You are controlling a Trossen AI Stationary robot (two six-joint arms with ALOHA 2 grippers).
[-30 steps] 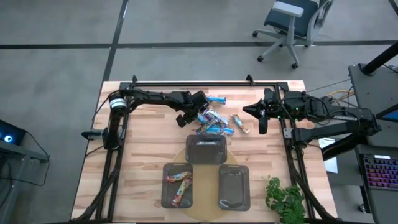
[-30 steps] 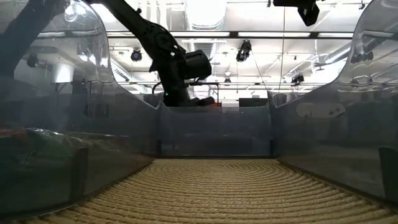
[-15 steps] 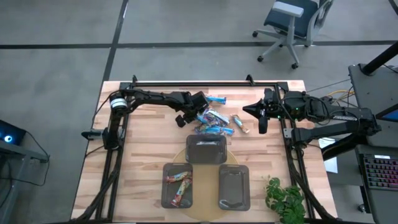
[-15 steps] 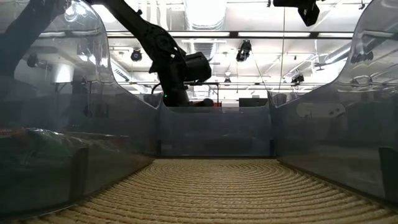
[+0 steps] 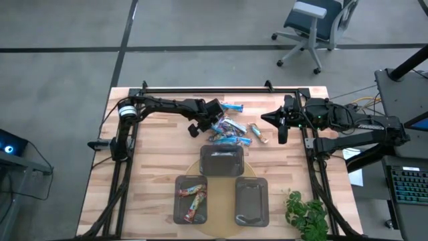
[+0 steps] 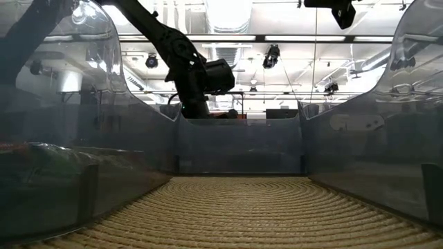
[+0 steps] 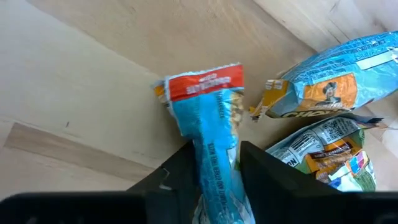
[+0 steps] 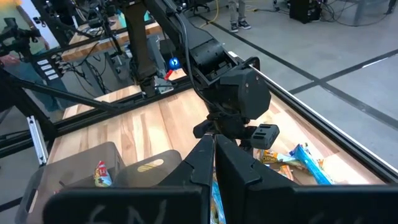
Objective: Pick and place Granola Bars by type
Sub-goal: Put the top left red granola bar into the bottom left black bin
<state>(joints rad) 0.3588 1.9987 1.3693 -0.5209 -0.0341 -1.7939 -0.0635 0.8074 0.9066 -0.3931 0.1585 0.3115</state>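
Two jaws of left gripper (image 7: 214, 171) pinching blue, red-ended granola bar (image 7: 208, 124); right gripper (image 8: 213, 163) pressed together; writing illegible.

The left gripper (image 7: 216, 174) has its two dark fingers (image 7: 179, 174) set on either side of a blue-wrapped granola bar (image 7: 208, 134) with a red band across its far end. The fingers sit close against the wrapper's sides and seem to press it, though real contact is hard to judge. The bar lies on the pale wooden table (image 7: 93, 93), pointing away from the camera. Just beside it lie two more bars: a blue wrapper (image 7: 329, 78) showing a small picture, and a silvery-white wrapper (image 7: 323, 152) printed with a nutrition panel, touching each other.
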